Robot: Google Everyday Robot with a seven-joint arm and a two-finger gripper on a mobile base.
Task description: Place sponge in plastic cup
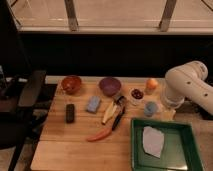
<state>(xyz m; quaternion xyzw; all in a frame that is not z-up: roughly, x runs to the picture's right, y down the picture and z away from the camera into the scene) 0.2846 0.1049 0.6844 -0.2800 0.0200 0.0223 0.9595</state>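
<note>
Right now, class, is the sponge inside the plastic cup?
No: the sponge lies on the table, left of the plastic cup; the gripper is just right of the cup.

White arm [190,80], rounded bulbous joints, jaws at its lower end

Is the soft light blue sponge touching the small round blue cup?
Apart: camera view shows a yellow item and a dark utensil between sponge and cup; gripper hangs beside the cup.
</note>
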